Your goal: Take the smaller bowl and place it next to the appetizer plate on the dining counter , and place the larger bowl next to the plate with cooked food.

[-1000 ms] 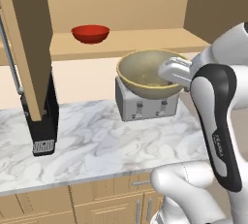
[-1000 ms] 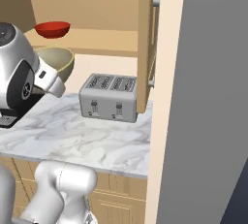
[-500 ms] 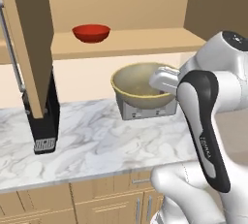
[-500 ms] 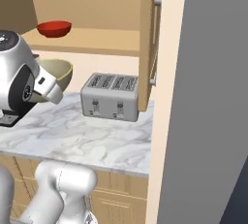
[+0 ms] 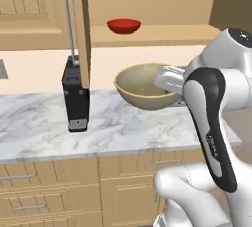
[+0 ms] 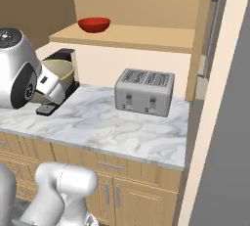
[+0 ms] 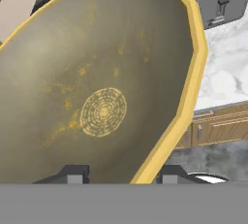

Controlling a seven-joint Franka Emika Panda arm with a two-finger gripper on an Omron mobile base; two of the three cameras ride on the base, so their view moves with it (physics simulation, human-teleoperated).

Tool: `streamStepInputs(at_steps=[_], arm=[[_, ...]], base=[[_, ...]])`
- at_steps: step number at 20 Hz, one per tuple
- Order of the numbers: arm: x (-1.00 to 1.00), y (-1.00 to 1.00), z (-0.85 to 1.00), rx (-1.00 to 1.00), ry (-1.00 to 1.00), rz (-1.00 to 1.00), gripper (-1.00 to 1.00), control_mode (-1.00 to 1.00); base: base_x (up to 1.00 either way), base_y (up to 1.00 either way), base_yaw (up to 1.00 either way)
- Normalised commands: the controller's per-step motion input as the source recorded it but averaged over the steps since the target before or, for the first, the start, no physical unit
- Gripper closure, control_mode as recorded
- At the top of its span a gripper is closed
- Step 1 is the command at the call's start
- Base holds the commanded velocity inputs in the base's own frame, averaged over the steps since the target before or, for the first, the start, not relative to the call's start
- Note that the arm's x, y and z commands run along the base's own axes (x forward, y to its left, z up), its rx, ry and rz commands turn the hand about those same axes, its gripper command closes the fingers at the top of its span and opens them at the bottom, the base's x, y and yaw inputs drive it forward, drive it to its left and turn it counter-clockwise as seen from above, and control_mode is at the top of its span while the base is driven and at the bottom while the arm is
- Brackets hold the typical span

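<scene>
My gripper (image 5: pixel 165 80) is shut on the rim of the larger bowl (image 5: pixel 141 86), a deep olive-tan bowl with a yellow rim, and holds it in the air above the marble top. In the hand view the speckled inside of the larger bowl (image 7: pixel 101 87) faces the camera, with one fingertip inside the rim and one outside of my gripper (image 7: pixel 121 174). From the right, the gripper (image 6: pixel 51 86) and larger bowl (image 6: pixel 59 70) sit at the arm's wrist end. The smaller bowl (image 5: pixel 123 25), glossy red, rests on the open cabinet's shelf (image 6: pixel 94 24). The dining counter and both plates are out of view.
A black appliance (image 5: pixel 75 96) stands on the marble top (image 5: pixel 39 127) over wooden cabinets, under an open cabinet door (image 5: pixel 81 24) with a metal handle. A silver toaster (image 6: pixel 144 92) sits further right. A tall grey panel (image 6: pixel 229 132) bounds the right side.
The base has driven, so the whole scene slid right in both base views. The held bowl came down and away from the shelf, still in the grip.
</scene>
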Motion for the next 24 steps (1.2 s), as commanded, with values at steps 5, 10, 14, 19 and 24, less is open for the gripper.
streamStepInputs(at_steps=[5,10,14,19,24], arm=[[0.0,0.0,0.0,0.0,0.0,0.0,1.0,1.0],[0.0,0.0,0.0,0.0,0.0,0.0,1.0,1.0],[0.0,0.0,0.0,0.0,0.0,0.0,1.0,1.0],[0.0,0.0,0.0,0.0,0.0,0.0,1.0,1.0],[0.0,0.0,0.0,0.0,0.0,0.0,1.0,1.0]], base=[[-0.01,0.93,0.4],[-0.01,0.45,0.56],[-0.3,0.31,0.58],[-0.86,0.19,0.52],[-1.0,0.19,0.4]])
